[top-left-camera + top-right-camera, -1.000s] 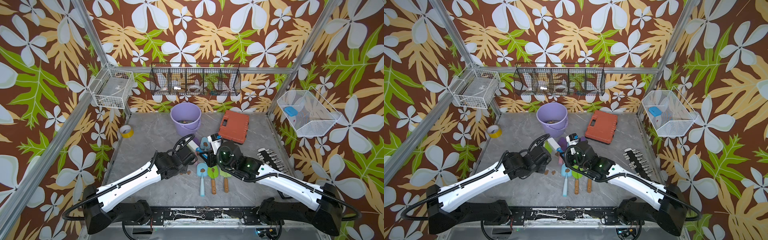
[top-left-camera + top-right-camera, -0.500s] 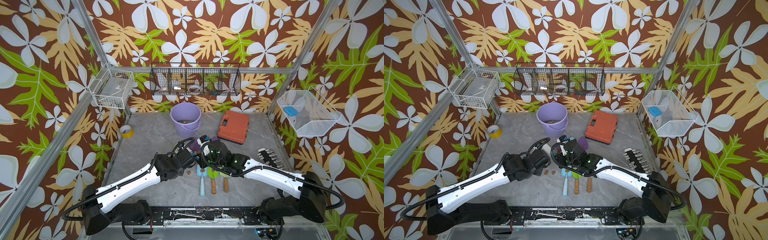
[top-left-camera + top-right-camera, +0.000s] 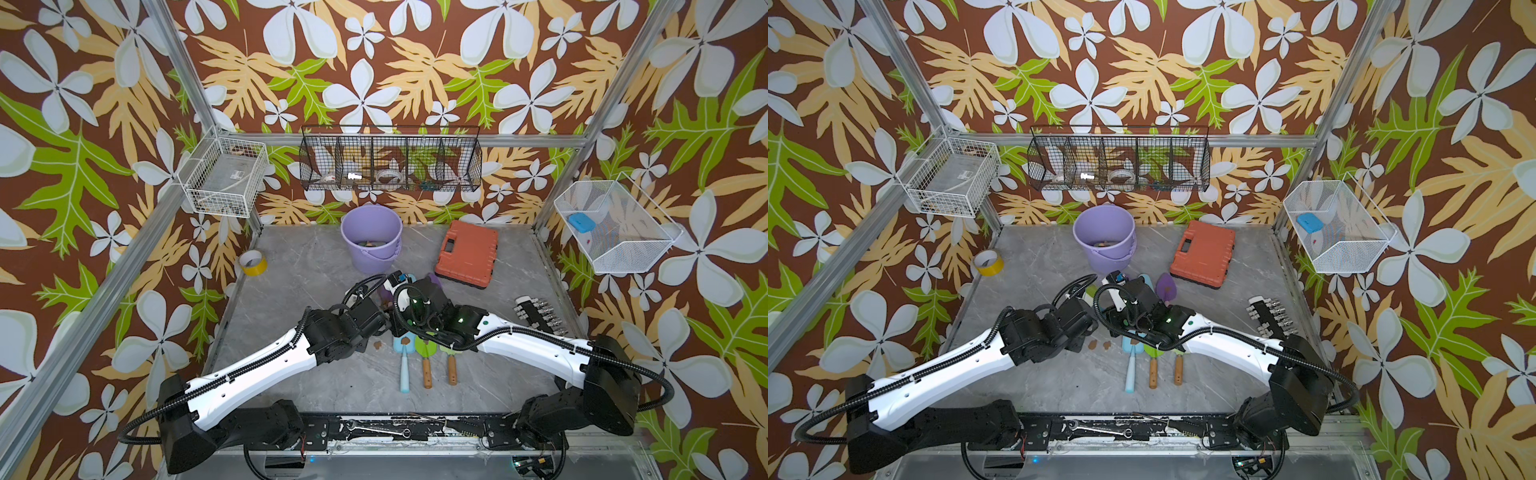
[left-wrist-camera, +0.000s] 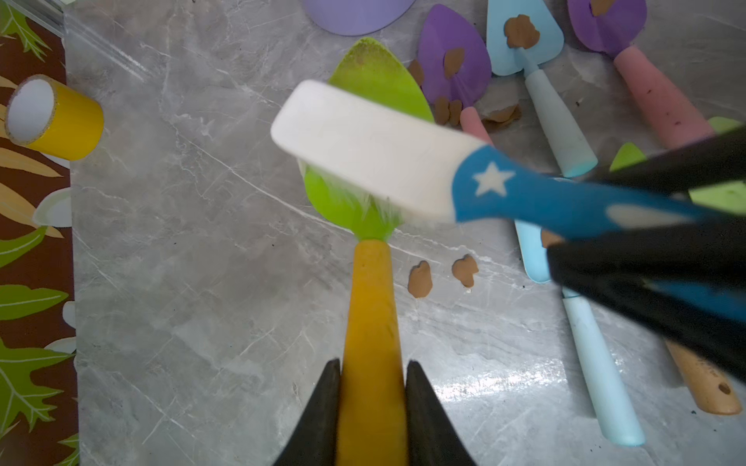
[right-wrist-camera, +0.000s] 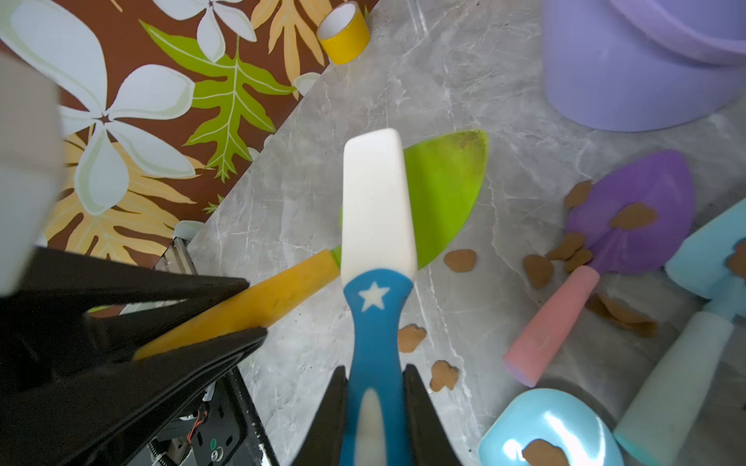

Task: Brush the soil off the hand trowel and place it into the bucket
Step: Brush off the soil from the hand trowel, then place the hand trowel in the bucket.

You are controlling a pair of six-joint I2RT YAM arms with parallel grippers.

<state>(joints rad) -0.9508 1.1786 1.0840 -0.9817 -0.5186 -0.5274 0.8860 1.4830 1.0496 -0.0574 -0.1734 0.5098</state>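
Note:
My left gripper (image 4: 372, 365) is shut on the yellow handle of the hand trowel (image 4: 369, 298). Its green blade (image 5: 444, 193) hangs just above the table and carries only a faint brown smear at the tip. The white-headed brush with a blue star handle (image 5: 377, 201) is in my right gripper (image 5: 375, 369), which is shut on it. The brush lies across the blade near its neck, bristles touching it. Two soil blobs (image 4: 420, 279) lie on the table beside the handle. The lavender bucket (image 3: 371, 237) stands behind, something small inside it.
Purple trowels with pink handles (image 5: 638, 210) and blue ones (image 4: 522, 36), dotted with soil, lie right of the held trowel. Three more tools (image 3: 426, 365) lie nearer the front. An orange case (image 3: 467, 254), a yellow tape roll (image 3: 252, 262) and a socket rail (image 3: 540, 313) sit around.
My right arm has swung left with the brush, bringing its head over the green blade. The left gripper with the trowel has hardly moved.

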